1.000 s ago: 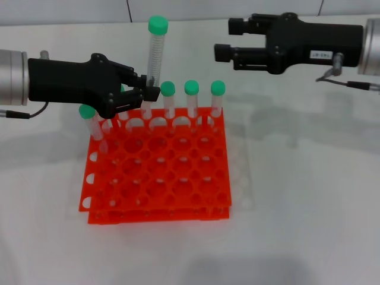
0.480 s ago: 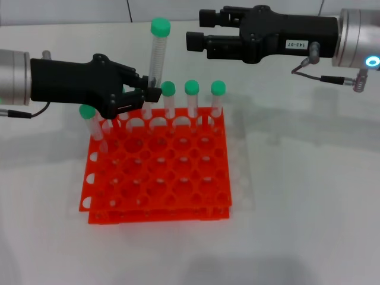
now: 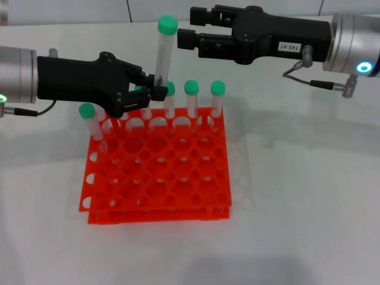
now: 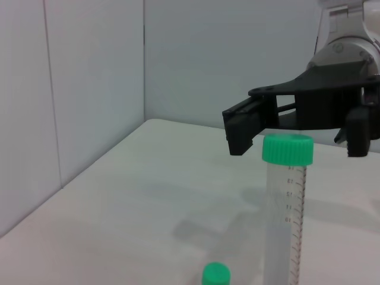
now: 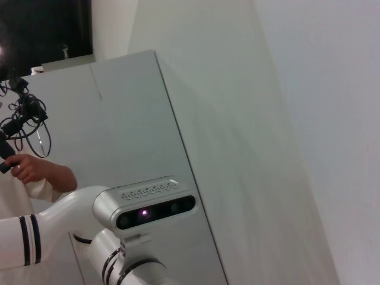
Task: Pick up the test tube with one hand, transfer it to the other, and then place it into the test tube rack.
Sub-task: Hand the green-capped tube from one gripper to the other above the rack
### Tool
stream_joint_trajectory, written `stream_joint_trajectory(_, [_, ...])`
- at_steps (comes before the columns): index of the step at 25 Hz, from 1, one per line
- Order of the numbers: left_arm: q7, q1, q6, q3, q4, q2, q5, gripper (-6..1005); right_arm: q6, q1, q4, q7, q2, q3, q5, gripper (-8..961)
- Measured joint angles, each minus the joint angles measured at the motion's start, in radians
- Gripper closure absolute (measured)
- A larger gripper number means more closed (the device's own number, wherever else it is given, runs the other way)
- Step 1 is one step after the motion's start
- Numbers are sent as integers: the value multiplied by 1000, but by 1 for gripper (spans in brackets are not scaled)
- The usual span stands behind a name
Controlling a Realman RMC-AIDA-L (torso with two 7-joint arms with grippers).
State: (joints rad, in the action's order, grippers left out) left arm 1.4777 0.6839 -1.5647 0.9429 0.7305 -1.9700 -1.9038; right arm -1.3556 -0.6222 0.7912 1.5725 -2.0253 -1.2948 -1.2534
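1. Head view shows the left gripper (image 3: 155, 90) reaching in from 9 o'clock, its fingers clamped on the lower part of the test tube (image 3: 162, 53).
2. That tube stands nearly upright, tilted slightly, its green cap at the top, raised above the rack's back row.
3. Toward 6 o'clock of the held tube sits the orange-red rack (image 3: 157, 172) on the white table (image 3: 309, 196).
4. Along the rack's far row stand other green-capped tubes: three to the right at (image 3: 169, 98), (image 3: 191, 98) and (image 3: 217, 98).
5. One more tube (image 3: 90, 122) leans at the rack's far left corner.
6. From 3 o'clock the right gripper (image 3: 191, 27) stretches across, with a white label on its black body and a blue light on its wrist.
7. Its two fingers are spread apart, their tips just beside the held tube's cap, at the cap's 2 o'clock, not touching it.
8. Left wrist view shows the same tube (image 4: 287, 208) in front, with the right gripper (image 4: 297, 127) standing wide behind its cap.
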Motion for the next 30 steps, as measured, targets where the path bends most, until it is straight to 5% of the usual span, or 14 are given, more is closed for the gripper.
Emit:
stream_joint_trajectory(18, [4, 13, 3, 11, -4, -8, -1, 687, 71, -1, 4, -91, -2, -126, 106, 255])
stream_joint_trajectory(30, [-2, 13, 3, 11, -1, -14, -1, 679, 83, 3, -2, -128, -3, -141, 144, 362])
